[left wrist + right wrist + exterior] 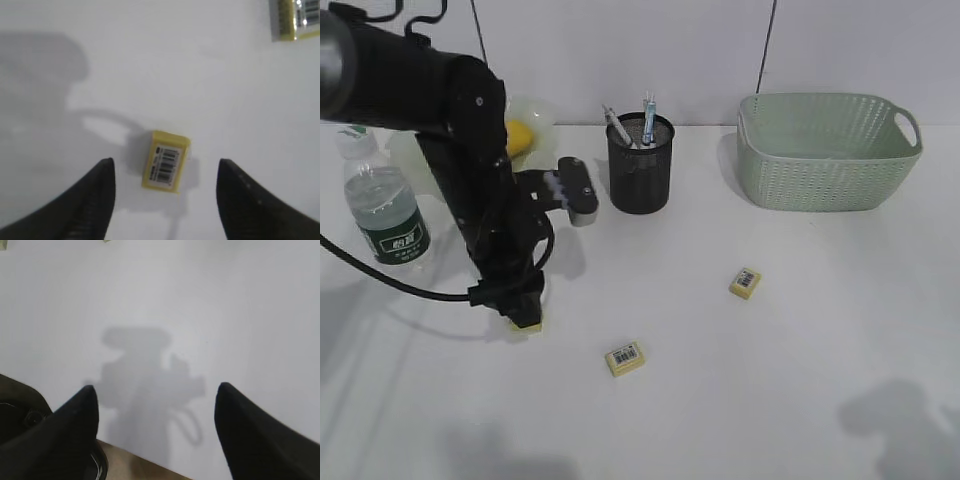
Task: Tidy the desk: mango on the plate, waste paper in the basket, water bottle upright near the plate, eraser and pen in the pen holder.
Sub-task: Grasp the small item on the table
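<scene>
Eraser [166, 162] lies untouched between wide-spread left fingers [95, 200].

Left arm [470, 170]: glossy black jointed housing of rounded segments, a grey-and-black camera block [575, 190] bracketed to its wrist, thin black cable [380, 275] looping below that block. Left hand [162, 200]: two matte black tapered fingers [90, 200] with ribbed inner faces. Right hand [157, 430]: matching black pointed fingers.

Left gripper [165, 172] is open, jaws wide apart over the desk [200, 75]. A yellow eraser [165, 161] w/ barcode label lies flat btw. the fingertips, not touching them. A 2nd eraser [296, 19] is at top right edge, cut off.
</scene>
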You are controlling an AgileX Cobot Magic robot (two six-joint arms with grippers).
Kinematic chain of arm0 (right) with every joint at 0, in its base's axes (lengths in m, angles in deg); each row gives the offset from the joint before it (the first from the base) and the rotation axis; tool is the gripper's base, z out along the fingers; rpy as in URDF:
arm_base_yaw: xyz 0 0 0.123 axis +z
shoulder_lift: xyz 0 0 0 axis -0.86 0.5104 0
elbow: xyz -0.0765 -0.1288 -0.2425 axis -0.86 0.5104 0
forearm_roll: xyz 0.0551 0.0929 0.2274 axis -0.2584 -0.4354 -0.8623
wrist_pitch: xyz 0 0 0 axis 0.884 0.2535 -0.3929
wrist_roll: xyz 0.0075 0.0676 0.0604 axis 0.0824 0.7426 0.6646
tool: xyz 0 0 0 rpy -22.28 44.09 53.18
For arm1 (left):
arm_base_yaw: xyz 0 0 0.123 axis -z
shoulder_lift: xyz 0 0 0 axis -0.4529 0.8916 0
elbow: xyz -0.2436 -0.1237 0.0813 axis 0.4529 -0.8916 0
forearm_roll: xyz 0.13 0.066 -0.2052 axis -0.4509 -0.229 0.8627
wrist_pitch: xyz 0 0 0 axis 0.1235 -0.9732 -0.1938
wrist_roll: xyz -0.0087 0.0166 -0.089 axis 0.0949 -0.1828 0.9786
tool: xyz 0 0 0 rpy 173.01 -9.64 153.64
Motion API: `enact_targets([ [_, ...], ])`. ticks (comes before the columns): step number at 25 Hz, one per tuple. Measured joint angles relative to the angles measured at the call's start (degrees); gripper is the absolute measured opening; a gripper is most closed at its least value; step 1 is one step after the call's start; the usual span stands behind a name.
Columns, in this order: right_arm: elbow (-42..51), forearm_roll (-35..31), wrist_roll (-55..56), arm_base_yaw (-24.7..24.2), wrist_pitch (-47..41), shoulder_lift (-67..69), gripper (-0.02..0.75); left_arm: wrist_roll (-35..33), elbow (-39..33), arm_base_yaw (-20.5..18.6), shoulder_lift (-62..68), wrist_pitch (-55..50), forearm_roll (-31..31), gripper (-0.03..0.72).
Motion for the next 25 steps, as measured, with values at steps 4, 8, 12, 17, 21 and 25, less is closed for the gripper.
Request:
enact_targets([
  [4, 0.0, 0.0, 0.0, 0.0, 0.0, 0.0, 0.571, -0.1, 0.0, 0.0, 1.7, -0.1, 0.1, 0.488],
  [8, 0.0, 0.0, 0.0, 0.0, 0.0, 0.0, 0.571, -0.2, 0.0, 0.0, 3.5, 0.1, 0.0, 0.484],
  [12, 0.0, 0.0, 0.0, 0.0, 0.0, 0.0, 0.571, -0.2, 0.0, 0.0, 3.6, 0.3, -0.9, 0.417],
  [17, 0.0, 0.0, -0.1, 0.0, 0.0, 0.0, 0.571, -0.3, 0.1, 0.0, 4.8, 0.7, -1.1, 0.357],
  [21, 0.0, 0.0, -0.1, 0.0, 0.0, 0.0, 0.571, -0.3, 0.3, 0.0, 4.9, 1.1, -1.2, 0.303],
  [25, 0.0, 0.0, -0.1, 0.0, 0.0, 0.0, 0.571, -0.3, 0.5, -0.2, 5.0, 1.4, -1.4, 0.208],
])
